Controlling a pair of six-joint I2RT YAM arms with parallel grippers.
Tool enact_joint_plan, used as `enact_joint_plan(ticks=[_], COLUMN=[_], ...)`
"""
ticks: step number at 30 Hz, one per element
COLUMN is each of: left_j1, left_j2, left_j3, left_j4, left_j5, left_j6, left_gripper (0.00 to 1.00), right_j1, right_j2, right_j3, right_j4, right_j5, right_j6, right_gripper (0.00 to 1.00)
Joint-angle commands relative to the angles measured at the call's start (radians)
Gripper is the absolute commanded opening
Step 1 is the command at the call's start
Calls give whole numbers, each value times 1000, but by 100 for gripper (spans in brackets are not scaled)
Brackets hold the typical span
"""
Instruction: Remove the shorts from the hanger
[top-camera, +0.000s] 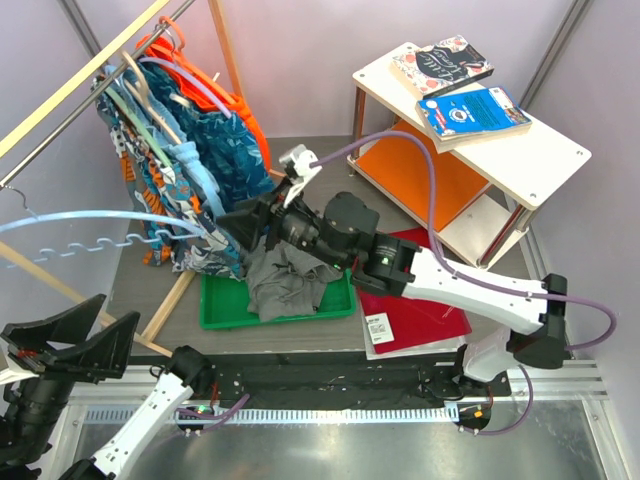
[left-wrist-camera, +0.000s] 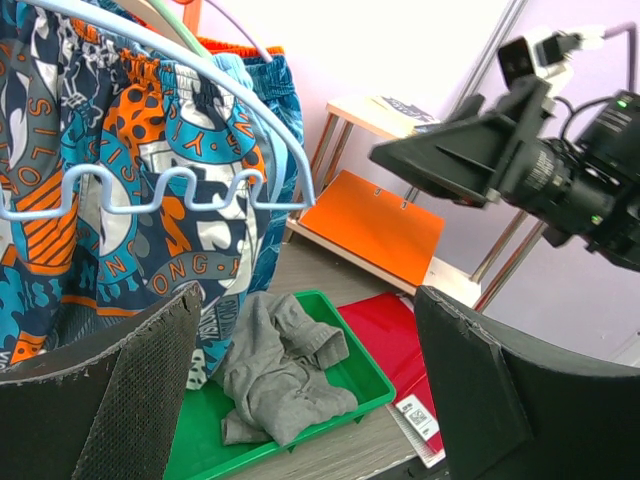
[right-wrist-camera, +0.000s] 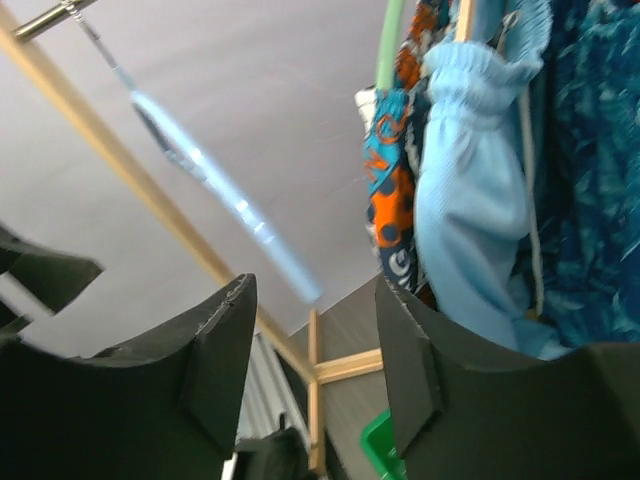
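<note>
One pair looks done: the grey shorts (top-camera: 290, 280) lie crumpled in the green tray (top-camera: 225, 310) on the counter (top-camera: 130, 280), free of any hanger. A pale-blue hanger (top-camera: 90, 222) juts out bare from the rack (top-camera: 90, 75), which fits that pair having come off it.

The rest is not done. The print shorts (top-camera: 165, 190) hang bunched on the rack among several other hangers, with a light-blue pair (right-wrist-camera: 470, 200) pressed beside them. How many garments are packed there I cannot tell.

The right hand (top-camera: 245, 225) reaches across over the tray, beside the upper part of the hanging cloth. In its own wrist view its fingers stand apart with nothing between them, the cloth close ahead. The left hand (top-camera: 85, 335) is held high at the near left corner, well apart from the rack, its fingers spread wide and empty.

So I judge the task partway along, with the next pair not yet grasped.
</note>
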Motion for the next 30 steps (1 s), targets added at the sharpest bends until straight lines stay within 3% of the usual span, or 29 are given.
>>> enact_joint_plan(ticks=[1,2,10,25,30], left_j1=[-2,-2,-2,-12,-12], left_j2=[-15,-16,2,2,-1], left_j3=[10,13,58,79,87], left_j4=[24,23,-3,-19,-31], left_j5=[11,11,7,-1,-7], left_j6=[-8,-8,7,3,3], left_gripper=[86,86,86,86,86], right_j1=[-44,-50,-55,-57,-66], right_j2=[92,133,334,509,567], right_j3=[154,177,449,589,662], right_j4=[-19,-30,-159,-170,-170], right_j5=[36,27,-12,57,62], right_j6=[19,11,-64,-110,-110], right_gripper=[46,42,41,45,39])
